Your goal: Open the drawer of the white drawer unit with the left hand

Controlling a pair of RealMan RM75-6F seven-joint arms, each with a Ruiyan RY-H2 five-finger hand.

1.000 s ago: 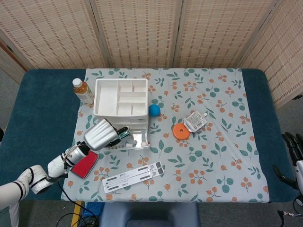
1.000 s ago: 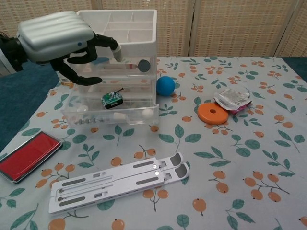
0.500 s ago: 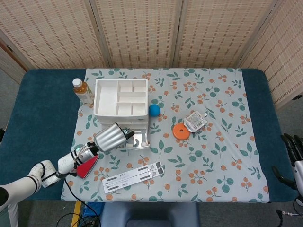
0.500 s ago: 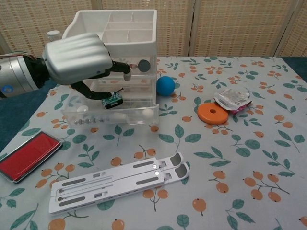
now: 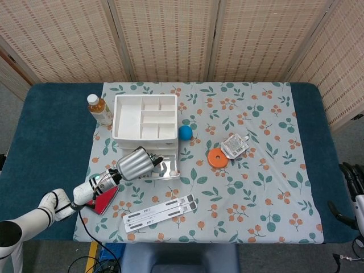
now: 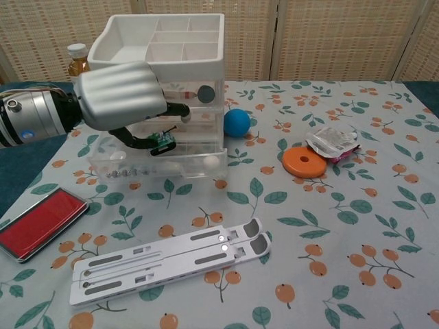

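The white drawer unit (image 5: 145, 116) (image 6: 185, 41) stands at the back left of the flowered cloth. Its clear bottom drawer (image 5: 169, 169) (image 6: 158, 168) is pulled out and holds small bits, among them a green toy (image 6: 162, 140). My left hand (image 5: 136, 163) (image 6: 123, 96) hangs over the open drawer, silver back up. Its dark fingers (image 6: 177, 110) curl toward the unit's front, apart from the thumb, with nothing plainly held. The dark fingers and part of the pale back of my right hand (image 5: 352, 175) show at the right edge of the head view.
A drink bottle (image 5: 99, 109) (image 6: 77, 56) stands left of the unit. A blue ball (image 5: 185, 132) (image 6: 236, 122), an orange disc (image 5: 217, 157) (image 6: 304, 162) and a packet (image 5: 235, 145) (image 6: 333, 142) lie to its right. Nearer me lie a red pad (image 5: 102, 199) (image 6: 38, 223) and a white folding stand (image 5: 159, 211) (image 6: 164, 264).
My left hand has come down and to the right over the open drawer, its fingers drawn in from a spread pose. The drawer has not visibly moved.
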